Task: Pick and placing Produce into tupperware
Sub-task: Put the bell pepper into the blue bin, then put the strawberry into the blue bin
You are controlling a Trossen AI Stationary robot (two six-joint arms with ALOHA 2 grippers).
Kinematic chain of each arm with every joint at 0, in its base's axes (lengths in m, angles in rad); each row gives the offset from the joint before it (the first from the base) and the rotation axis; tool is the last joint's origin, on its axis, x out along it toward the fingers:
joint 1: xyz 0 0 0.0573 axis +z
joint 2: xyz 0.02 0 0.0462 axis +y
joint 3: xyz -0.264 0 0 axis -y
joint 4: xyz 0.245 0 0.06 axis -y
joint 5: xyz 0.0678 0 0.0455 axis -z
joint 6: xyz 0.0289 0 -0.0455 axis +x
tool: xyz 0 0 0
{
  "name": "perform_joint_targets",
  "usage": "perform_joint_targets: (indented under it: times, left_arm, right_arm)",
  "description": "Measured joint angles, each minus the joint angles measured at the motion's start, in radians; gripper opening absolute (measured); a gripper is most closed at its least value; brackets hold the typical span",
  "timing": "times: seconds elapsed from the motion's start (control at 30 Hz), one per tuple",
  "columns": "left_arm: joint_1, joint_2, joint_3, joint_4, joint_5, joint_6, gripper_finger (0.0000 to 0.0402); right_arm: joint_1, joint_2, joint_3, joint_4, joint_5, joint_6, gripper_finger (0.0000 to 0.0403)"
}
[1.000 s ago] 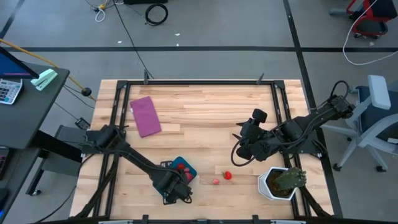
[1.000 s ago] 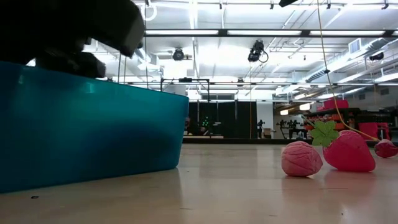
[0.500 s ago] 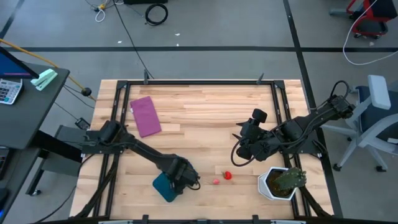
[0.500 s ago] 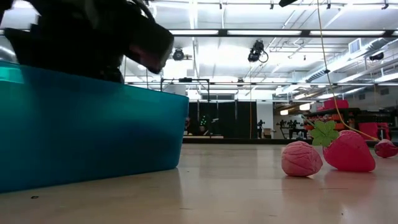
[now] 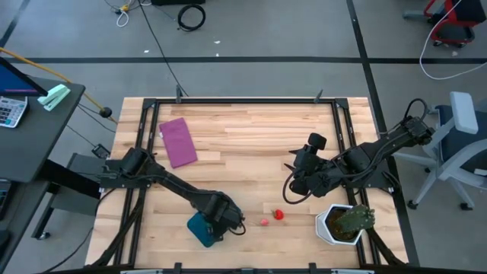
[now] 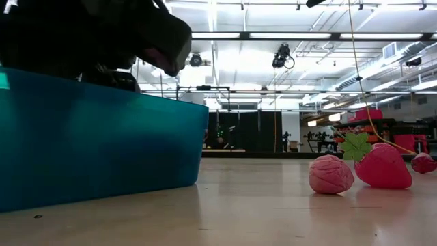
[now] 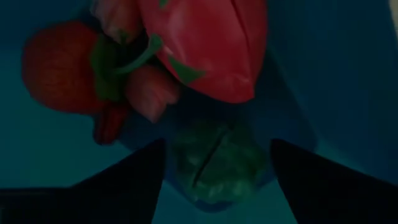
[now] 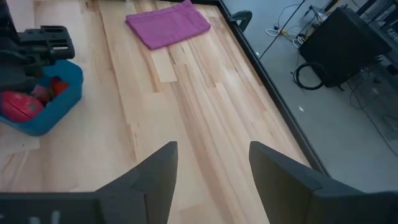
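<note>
Left end effector (image 5: 222, 218) hovered inside shallow teal-blue plastic container (image 5: 199, 230) at tabletop's 6 o'clock, fingers parted, over green toy vegetable (image 7: 214, 162) among red pieces. Pink and red toy fruits (image 5: 272, 218) lay at container's 3 o'clock. Right end effector (image 5: 293, 186) beyond, gaping, empty.

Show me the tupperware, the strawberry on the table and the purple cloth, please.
tupperware (image 6: 102, 137), low view, on its teal side wall.
strawberry (image 6: 383, 167), low view, on the middle of its red body.
purple cloth (image 5: 178, 141), high view, on the centre of the flat rectangle.
</note>
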Motion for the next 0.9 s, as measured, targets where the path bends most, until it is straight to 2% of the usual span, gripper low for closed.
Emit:
perform_joint_targets:
  times: [0.23, 0.33, 0.47, 0.7, 0.9]
  left_arm:
    - [0.016, 0.0, 0.0, 0.006, 0.008, -0.004, 0.0308]
    - [0.044, -0.003, 0.0, -0.03, 0.096, -0.004, 0.0302]
    - [0.101, -0.005, 0.0, -0.086, 0.221, -0.008, 0.0294]
    - [0.202, -0.007, 0.0, -0.195, 0.296, -0.004, 0.0291]
    - [0.226, -0.036, 0.031, -0.244, 0.302, 0.09, 0.0291]
  right_arm:
    - [0.0, 0.0, 0.0, 0.0, -0.001, -0.012, 0.0208]
    - [0.0, 0.0, 0.0, 0.0, -0.023, 0.003, 0.0208]
    - [0.0, -0.001, -0.032, 0.018, -0.12, 0.06, 0.0208]
    - [0.0, 0.0, -0.264, 0.164, -0.207, 0.203, 0.0208]
    - [0.003, 0.0, -0.465, 0.503, -0.371, 0.217, 0.0208]
